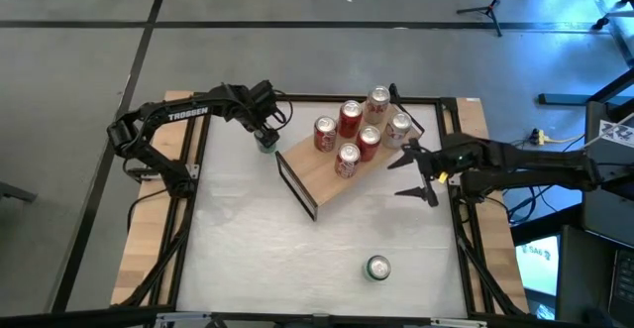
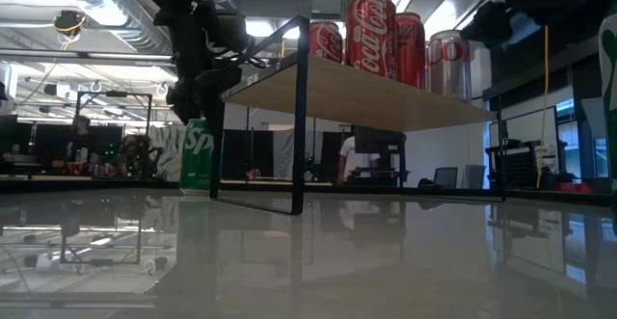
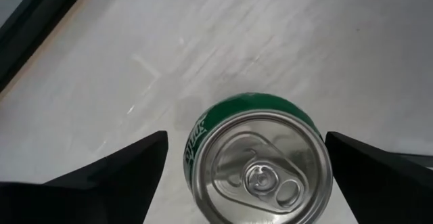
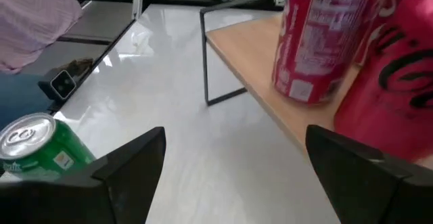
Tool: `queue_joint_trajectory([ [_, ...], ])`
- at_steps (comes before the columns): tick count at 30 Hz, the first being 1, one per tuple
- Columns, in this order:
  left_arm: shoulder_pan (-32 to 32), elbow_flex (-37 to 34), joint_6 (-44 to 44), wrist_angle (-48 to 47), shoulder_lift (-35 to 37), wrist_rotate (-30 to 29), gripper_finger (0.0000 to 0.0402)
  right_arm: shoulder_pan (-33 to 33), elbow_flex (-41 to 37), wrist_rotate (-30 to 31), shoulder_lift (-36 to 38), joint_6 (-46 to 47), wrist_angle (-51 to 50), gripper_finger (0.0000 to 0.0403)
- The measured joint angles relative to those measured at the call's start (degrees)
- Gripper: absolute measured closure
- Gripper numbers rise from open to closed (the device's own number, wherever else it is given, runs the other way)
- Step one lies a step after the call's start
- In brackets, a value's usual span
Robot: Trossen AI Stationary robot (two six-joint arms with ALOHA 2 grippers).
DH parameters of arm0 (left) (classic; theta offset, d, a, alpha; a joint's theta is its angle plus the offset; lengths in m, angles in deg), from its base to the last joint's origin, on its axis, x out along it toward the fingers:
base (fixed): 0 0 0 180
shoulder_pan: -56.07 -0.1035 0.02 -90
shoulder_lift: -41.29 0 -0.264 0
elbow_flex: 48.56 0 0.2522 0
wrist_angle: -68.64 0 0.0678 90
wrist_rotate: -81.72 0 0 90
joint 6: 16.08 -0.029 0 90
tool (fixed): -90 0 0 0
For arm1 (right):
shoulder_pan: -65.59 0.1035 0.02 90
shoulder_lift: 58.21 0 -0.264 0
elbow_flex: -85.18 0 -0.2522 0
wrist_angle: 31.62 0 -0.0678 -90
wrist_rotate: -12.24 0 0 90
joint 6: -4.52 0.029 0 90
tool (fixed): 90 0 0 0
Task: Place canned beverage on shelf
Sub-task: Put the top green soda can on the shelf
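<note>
Beside the shelf (image 1: 332, 174) edge, left gripper (image 1: 265, 138) fingers straddle green can (image 3: 260, 160), open.

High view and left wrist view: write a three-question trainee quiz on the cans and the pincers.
1. True or false: the left pincer stands open around a green can on the table.
2. How many cans stand on the shelf? A) four B) six C) eight
3. Fill in: a second green can stands on the table near its ____ edge, apart from both arms; the right pincer waits open by the shelf's right end.

Key: 1 true; 2 B; 3 front (bottom of the high view).
</note>
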Motion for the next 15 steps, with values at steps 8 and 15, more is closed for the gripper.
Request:
queue_joint_trajectory([
  [8, 1.0, 0.0, -0.2, 0.0, 0.0, 0.2, 0.0015, 0.0, -1.1, -0.1, 0.0, 0.0, -0.1, 0.0054],
  [15, 2.9, 0.1, 0.2, 0.0, 0.0, -2.0, 0.0015, 0.0, -1.1, 0.1, 0.0, 0.0, -0.1, 0.0054],
])
